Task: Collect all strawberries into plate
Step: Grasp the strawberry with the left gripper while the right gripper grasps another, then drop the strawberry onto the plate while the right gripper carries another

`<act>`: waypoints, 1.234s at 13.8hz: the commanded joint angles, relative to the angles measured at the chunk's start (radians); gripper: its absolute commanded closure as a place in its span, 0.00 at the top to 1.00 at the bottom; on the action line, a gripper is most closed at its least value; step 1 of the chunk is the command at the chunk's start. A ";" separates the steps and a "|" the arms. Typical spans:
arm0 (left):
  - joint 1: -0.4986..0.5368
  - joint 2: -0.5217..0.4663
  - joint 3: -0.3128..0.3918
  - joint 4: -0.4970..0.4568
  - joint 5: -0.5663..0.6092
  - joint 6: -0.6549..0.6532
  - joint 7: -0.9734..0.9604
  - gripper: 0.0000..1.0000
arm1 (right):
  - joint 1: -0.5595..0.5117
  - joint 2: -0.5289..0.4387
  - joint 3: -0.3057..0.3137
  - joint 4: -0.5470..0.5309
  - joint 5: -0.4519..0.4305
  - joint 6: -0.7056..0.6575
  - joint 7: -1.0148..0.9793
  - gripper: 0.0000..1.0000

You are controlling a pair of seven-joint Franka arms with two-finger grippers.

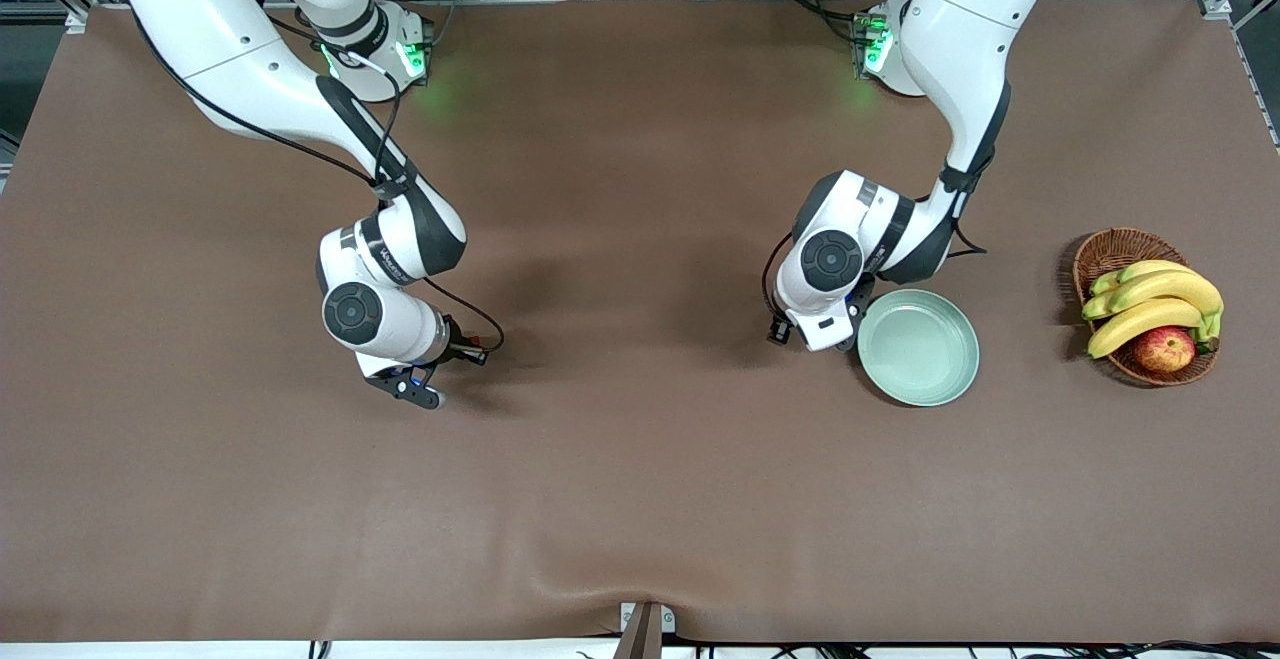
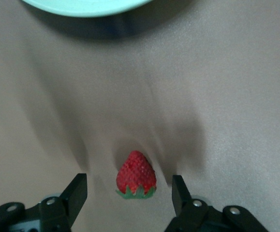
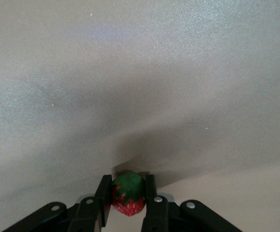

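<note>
Right gripper (image 3: 126,205): I am seeing it clamping a small red green-capped strawberry (image 3: 127,197) low over the brown table cover (image 1: 640,499).
Left gripper (image 2: 130,193): fingers are standing apart around a second red strawberry (image 2: 136,175), beside the pale mint-green round plate (image 1: 918,347).
Writing: none is reading legibly.

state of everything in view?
left gripper: open, fingers either side of a strawberry on the table
right gripper: shut on second strawberry
plate: empty
basket: holds bananas and an apple
</note>
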State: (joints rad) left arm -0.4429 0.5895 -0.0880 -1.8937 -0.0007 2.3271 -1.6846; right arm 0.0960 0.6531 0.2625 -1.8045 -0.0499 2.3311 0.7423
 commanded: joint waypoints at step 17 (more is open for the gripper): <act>0.266 -0.142 0.007 0.018 0.062 -0.101 0.537 0.00 | 0.100 -0.006 0.009 0.341 0.404 -0.141 0.230 0.00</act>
State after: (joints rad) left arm -0.2014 0.4600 -0.0750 -1.8615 0.0429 2.2337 -1.2142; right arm 0.1305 0.6338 0.2714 -1.4855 0.3315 2.1164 0.8559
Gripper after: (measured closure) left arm 0.678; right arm 0.678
